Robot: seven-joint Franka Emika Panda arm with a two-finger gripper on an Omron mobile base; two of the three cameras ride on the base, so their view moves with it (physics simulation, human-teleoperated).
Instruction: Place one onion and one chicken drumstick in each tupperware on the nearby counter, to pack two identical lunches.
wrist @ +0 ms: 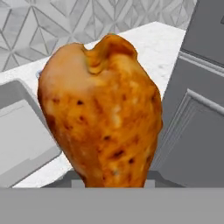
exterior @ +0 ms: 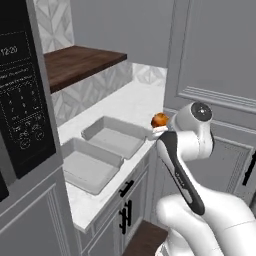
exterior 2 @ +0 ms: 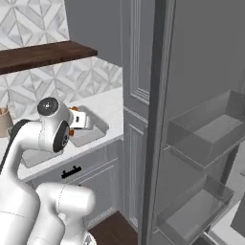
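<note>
Right now the gripper [exterior: 159, 129] is closed on a drumstick [wrist: 103, 116], which bulks large at the centre of the hand view and shows as an orange lump [exterior: 159, 120] at the middle of the left base view, above the desk [exterior: 130, 102] edge, just beside the farther tupperware [exterior: 116, 136]; the nearer tupperware [exterior: 90, 166] lies lower left.

Even, diffuse rendered lighting with soft, faint shadows; no glare. Textures appear coarse and slightly blurred, notably on the close-up chicken drumstick [wrist: 100, 113].
</note>
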